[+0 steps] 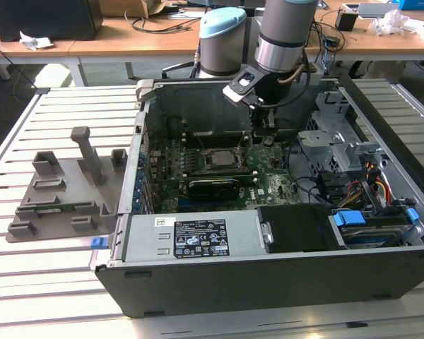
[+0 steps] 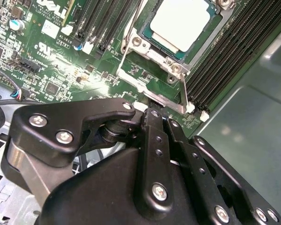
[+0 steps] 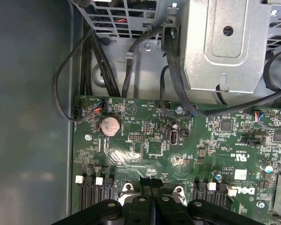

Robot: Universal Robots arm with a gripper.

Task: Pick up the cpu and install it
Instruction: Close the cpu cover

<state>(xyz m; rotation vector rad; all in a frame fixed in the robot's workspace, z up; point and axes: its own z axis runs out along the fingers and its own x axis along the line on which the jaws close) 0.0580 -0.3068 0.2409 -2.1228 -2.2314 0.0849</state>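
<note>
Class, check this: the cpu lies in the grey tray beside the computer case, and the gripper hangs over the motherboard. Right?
One error: the second wrist view shows the cpu in the socket, not the grey tray. The gripper does hang over the motherboard.

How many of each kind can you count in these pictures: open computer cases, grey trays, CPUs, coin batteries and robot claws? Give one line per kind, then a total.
open computer case: 1
grey tray: 1
cpu: 1
coin battery: 1
claw: 1
Total: 5
</note>
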